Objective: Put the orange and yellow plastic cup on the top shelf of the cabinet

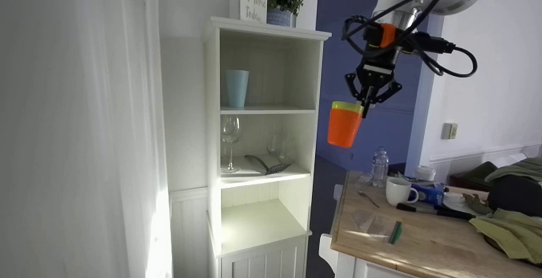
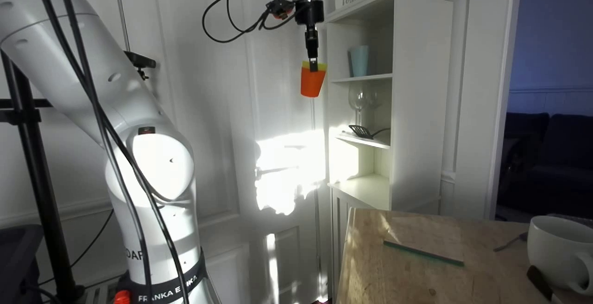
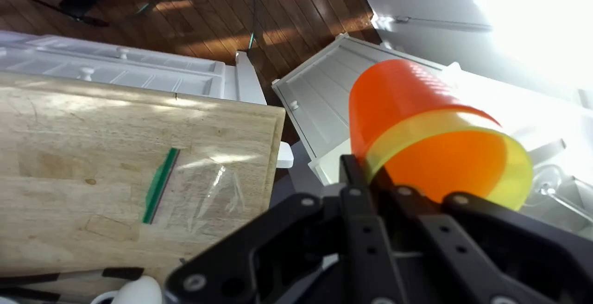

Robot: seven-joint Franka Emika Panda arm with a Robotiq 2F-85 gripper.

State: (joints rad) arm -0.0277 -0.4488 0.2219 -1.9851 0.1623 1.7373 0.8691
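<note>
The orange cup [image 1: 345, 129] with a yellow band at its rim hangs in the air, slightly tilted, rim up. It also shows in an exterior view [image 2: 311, 84] and in the wrist view [image 3: 398, 91]. My gripper [image 1: 365, 106] is shut on the cup's rim, with one finger inside the wall and one outside, as the wrist view [image 3: 370, 172] shows. The white cabinet [image 1: 264, 265] stands beside the cup; in an exterior view the cup is right of it, near the height of the top shelf [image 1: 279, 110]. The top shelf also shows in an exterior view [image 2: 366, 78].
A light blue cup [image 1: 237, 89] stands at one side of the top shelf. A wine glass [image 1: 230, 142] and a black spatula [image 1: 271, 168] are on the shelf below. A wooden table [image 1: 432, 235] holds a white mug [image 1: 398, 191], bottles [image 1: 380, 168] and a green-edged bag [image 1: 394, 232].
</note>
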